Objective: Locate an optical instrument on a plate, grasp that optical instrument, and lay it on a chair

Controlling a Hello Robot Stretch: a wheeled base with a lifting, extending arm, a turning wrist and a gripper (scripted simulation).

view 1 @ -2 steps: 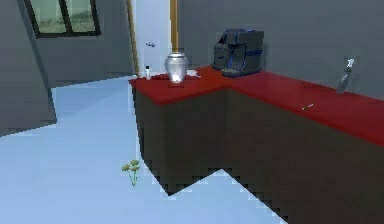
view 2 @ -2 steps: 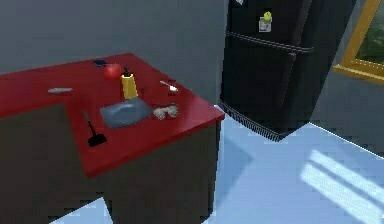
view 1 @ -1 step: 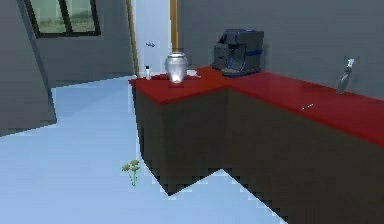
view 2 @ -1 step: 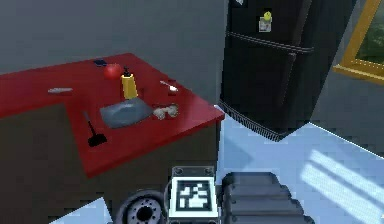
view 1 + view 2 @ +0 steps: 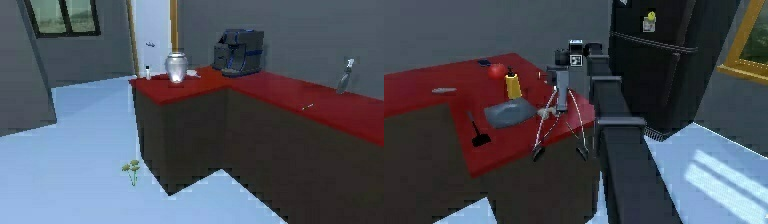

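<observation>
Gripper (image 5: 561,151) near edge of red counter (image 5: 434,115), grey plate (image 5: 506,113) beside yellow bottle (image 5: 513,84)

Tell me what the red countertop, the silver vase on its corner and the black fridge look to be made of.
Countertop: glossy red, possibly laminate or lacquered board, with a soft sheen across its flat top. Vase: probably polished metal, silver-grey with bright highlights on its rounded body. Fridge: smooth black, either painted metal or plastic. Its faint reflections do not settle which.
</observation>
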